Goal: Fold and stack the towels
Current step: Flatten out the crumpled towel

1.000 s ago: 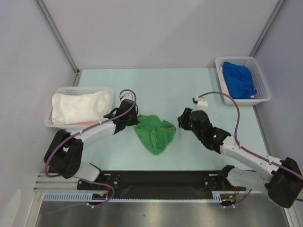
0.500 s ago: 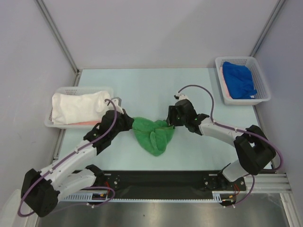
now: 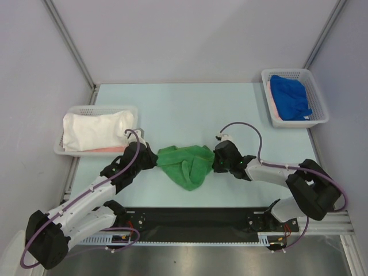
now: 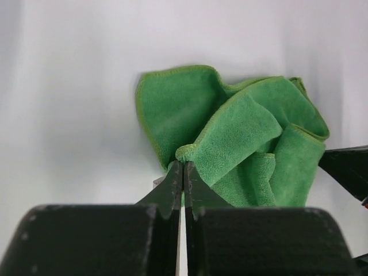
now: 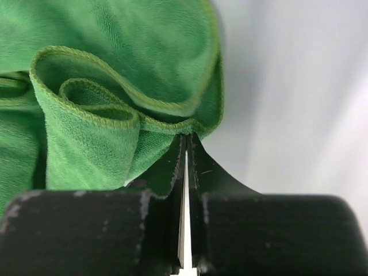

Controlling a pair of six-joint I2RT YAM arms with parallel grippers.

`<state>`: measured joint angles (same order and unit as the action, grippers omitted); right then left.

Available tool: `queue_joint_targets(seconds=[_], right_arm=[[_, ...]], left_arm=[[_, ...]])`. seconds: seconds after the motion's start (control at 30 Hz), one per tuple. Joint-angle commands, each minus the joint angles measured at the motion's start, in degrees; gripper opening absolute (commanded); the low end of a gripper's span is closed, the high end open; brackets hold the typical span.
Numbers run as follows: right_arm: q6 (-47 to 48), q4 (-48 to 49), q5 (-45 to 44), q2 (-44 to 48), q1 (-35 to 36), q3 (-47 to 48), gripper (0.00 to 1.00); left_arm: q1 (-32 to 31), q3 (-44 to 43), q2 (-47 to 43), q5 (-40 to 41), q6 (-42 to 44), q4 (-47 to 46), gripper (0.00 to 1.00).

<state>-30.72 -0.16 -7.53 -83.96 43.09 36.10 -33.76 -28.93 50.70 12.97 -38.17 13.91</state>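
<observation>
**Both grippers pinch the green towel**

Since half a second ago the right gripper (image 3: 217, 162) has dropped toward the near edge and closed on the green towel (image 3: 185, 164). The left gripper (image 3: 150, 161) has also slid nearer, and the towel's far edge now runs between them.

The pale blue table (image 3: 190, 103) is smooth and matte. The green towel lies near its middle, a crumpled terry heap with a stitched hem, tapering to a point at the near side. Its underside and inner folds are hidden.

At the far left, a white perforated basket (image 3: 98, 109) holds a bulky white towel (image 3: 95, 131). A pinkish strip shows along its near edge, too thin to identify. At the far right, a second basket (image 3: 313, 77) holds a bunched blue towel (image 3: 289, 96) over a pink cloth (image 3: 272, 106), which is mostly covered.

In the wrist views both grippers' black fingers are pressed together. The left pinches a fold at the towel's left edge, and the right nips the hem at its right edge. The cloth gripped between them cannot be seen.
</observation>
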Motion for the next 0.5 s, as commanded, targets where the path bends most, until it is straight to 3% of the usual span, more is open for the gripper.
queue_joint_targets(seconds=[0.0,0.2,0.47], right_arm=[[-2.24,-3.79,-4.60,5.64,-2.82,-3.04,0.00],[-7.06,-10.29,-11.45,14.61,-5.12,-6.21,0.00],[-4.97,-15.04,-12.51,21.73,-5.82,-0.60,0.39]], left_arm=[[0.01,0.53,-0.60,0.91,-2.78,1.38,0.00],[2.73,4.22,-0.51,-1.97,-5.33,1.39,0.00],[3.79,5.81,2.99,-7.78,-3.84,-3.36,0.00]])
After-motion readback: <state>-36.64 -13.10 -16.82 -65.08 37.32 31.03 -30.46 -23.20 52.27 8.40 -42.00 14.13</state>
